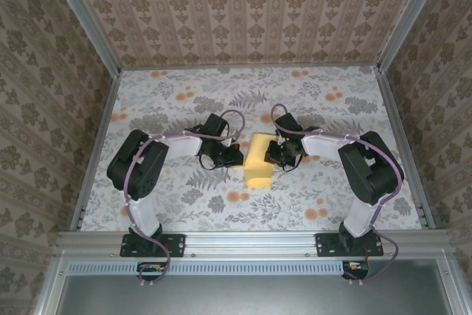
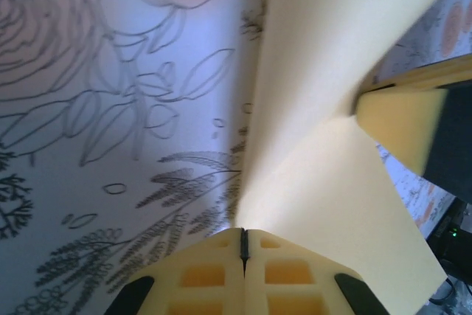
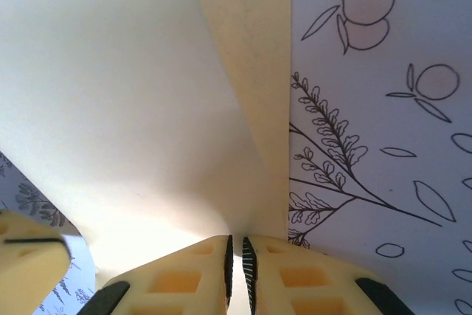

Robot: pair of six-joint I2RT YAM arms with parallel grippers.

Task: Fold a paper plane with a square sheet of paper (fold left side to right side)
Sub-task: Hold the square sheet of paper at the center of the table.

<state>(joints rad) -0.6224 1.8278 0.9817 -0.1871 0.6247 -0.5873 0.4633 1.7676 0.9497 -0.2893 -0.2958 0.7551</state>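
Sheet: the square sheet of paper (image 1: 258,161), pale yellow and unmarked, sits at the middle of the worktop (image 1: 177,108), directly between the two arms; from above it reads as an upright rectangle, taller than wide.
Sheet shape: in the wrist views the paper (image 3: 133,108) is not flat. It bows up off the floral surface in a smooth curve, with a narrower band running along its right side in the right wrist view.
Left end effector: the left end effector (image 1: 237,156) meets the sheet's left edge. In its own wrist view (image 2: 243,245) the two yellow fingers are pressed together with no gap, and the paper (image 2: 324,182) runs down into the seam, so it is clamped on the sheet.
Right end effector: the right end effector (image 1: 275,154) meets the sheet's right edge, opposite the left one. In its wrist view (image 3: 236,256) the jaws are nearly together, with a thin slit where the paper's edge enters; it does not yet grip the sheet.
Relation: both tips face each other across the paper, and one of the right arm's fingers (image 2: 402,127) shows against the far edge in the left wrist view.
Worktop: grey leaf print with orange flowers, bare on every side of the sheet.
Surround: patterned walls (image 1: 243,12) on three sides.
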